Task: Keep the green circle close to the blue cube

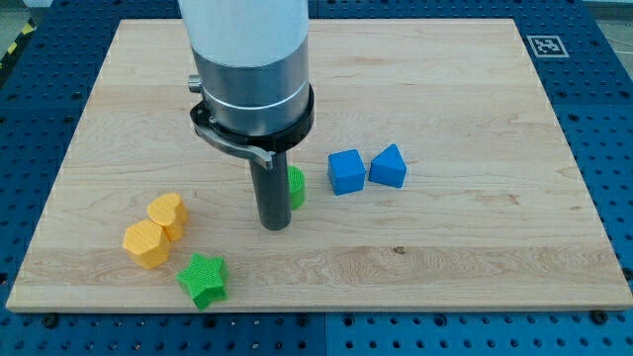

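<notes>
The green circle [297, 186] sits near the board's middle, mostly hidden behind my rod. The blue cube [345, 171] stands just to its right, a small gap apart. My tip [274, 225] rests on the board at the green circle's lower left, touching or nearly touching it. A second blue block [388, 166], wedge-like, sits right of the cube.
A yellow heart [168, 214] and a yellow hexagon [146, 243] lie together at the lower left. A green star [205, 280] lies near the board's bottom edge. The wooden board [475, 247] ends on a blue perforated table. A tag marks the top right corner [546, 45].
</notes>
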`<state>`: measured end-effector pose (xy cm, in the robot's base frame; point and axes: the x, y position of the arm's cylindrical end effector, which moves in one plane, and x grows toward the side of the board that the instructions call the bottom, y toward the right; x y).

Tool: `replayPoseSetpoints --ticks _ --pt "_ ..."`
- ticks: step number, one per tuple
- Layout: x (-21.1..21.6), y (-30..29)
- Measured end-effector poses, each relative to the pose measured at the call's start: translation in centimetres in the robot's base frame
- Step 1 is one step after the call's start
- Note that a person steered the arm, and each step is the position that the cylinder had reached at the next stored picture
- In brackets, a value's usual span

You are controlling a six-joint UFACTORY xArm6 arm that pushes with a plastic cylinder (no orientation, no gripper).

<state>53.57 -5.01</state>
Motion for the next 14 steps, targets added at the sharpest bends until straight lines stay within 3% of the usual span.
replayPoseSetpoints --ticks 6,14 --pt "-3.6 -1.3" --pt "-1.4 0.6"
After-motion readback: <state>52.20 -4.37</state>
